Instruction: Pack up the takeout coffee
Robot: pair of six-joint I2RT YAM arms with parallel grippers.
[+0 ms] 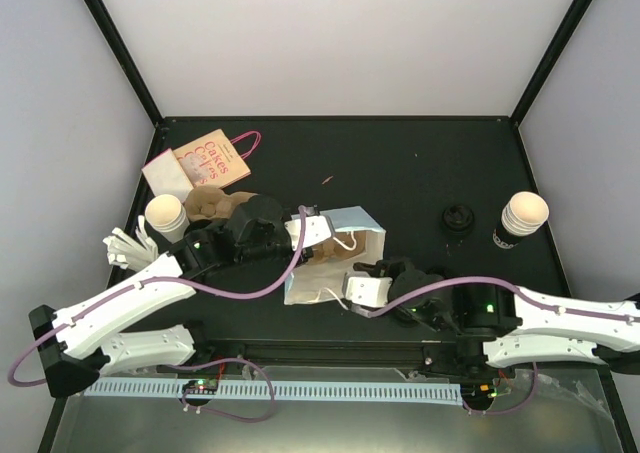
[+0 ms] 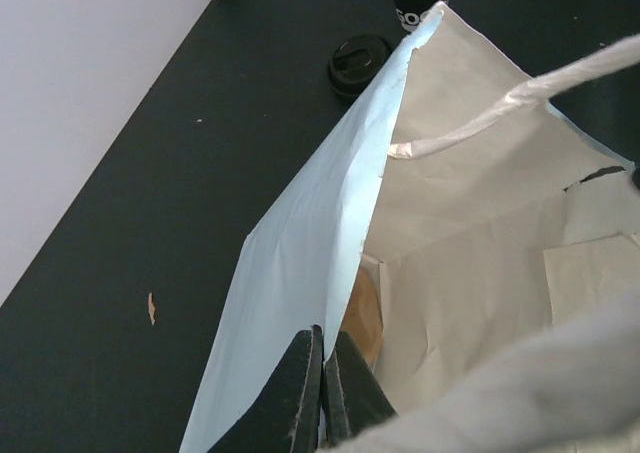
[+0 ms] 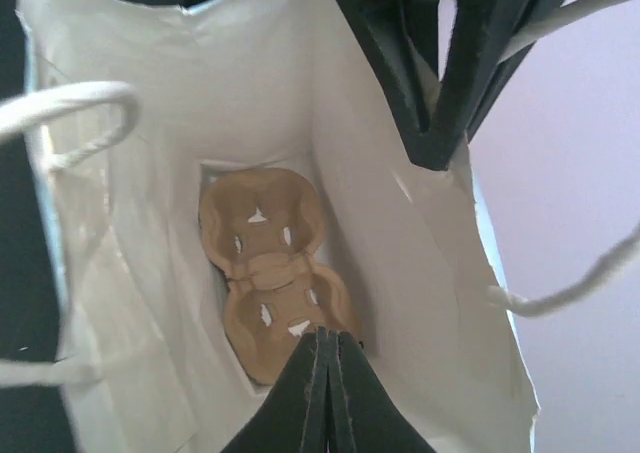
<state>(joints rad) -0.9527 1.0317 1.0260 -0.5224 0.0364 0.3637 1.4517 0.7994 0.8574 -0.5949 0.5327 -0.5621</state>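
Left gripper point(image 2: 322, 339) is squeezed shut on the edge of the paper bag point(image 1: 365, 223), right gripper is shut on nothing over its opening, the cup tray point(image 3: 265, 273) lies inside, but one cup point(image 1: 165, 213) and the other cup point(image 1: 525, 211) are not in yet.

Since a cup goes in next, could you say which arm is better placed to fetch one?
Probably left: left hand and right hand are both at the paper bag, but the left cup stands nearer than the right cup.
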